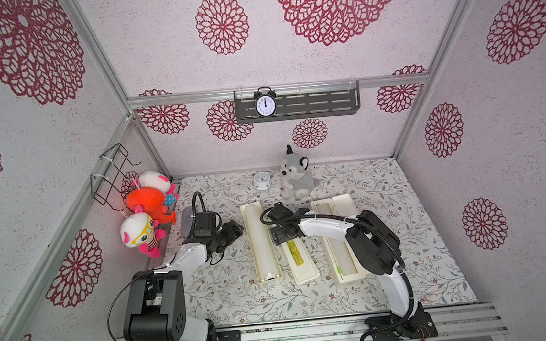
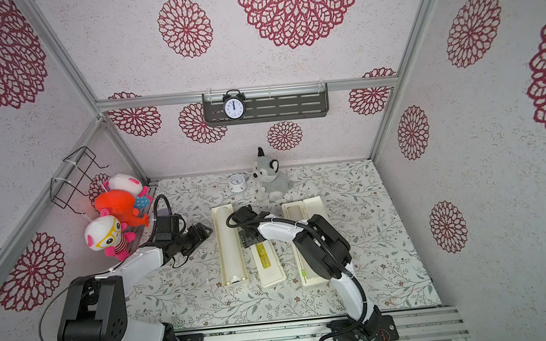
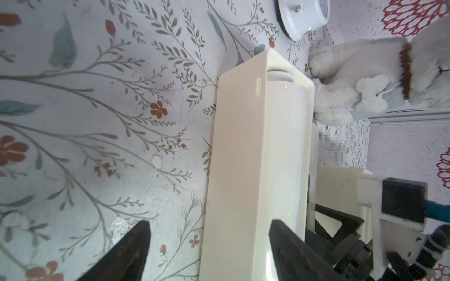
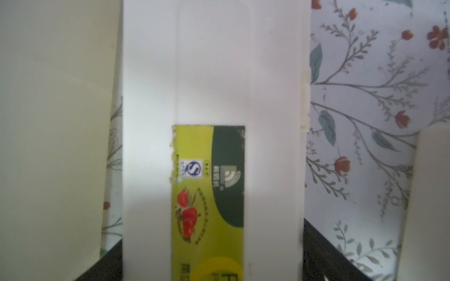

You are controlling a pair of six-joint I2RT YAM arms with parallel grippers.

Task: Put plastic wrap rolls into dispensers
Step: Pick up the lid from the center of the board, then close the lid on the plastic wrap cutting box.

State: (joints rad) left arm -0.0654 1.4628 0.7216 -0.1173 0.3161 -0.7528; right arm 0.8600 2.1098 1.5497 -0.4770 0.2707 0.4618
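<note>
The lid [image 1: 303, 271] lies open, label up, and over its far half the right gripper [image 1: 283, 239] straddles it, jaws close by both long edges; whether they pinch yet I cannot tell. Left of the lid the roll [image 1: 260, 240] sits in its tray [image 3: 233, 170], the left gripper [image 1: 235, 229] spread and empty at the tray's outer wall. This roll looks loaded, so closing seems in hand: grip the lid, then swing it over the tray without dragging it.

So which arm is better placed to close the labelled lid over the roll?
Right: the right gripper hangs over the labelled lid, jaws astride it. The left gripper sits beyond the roll, away from that lid.
</note>
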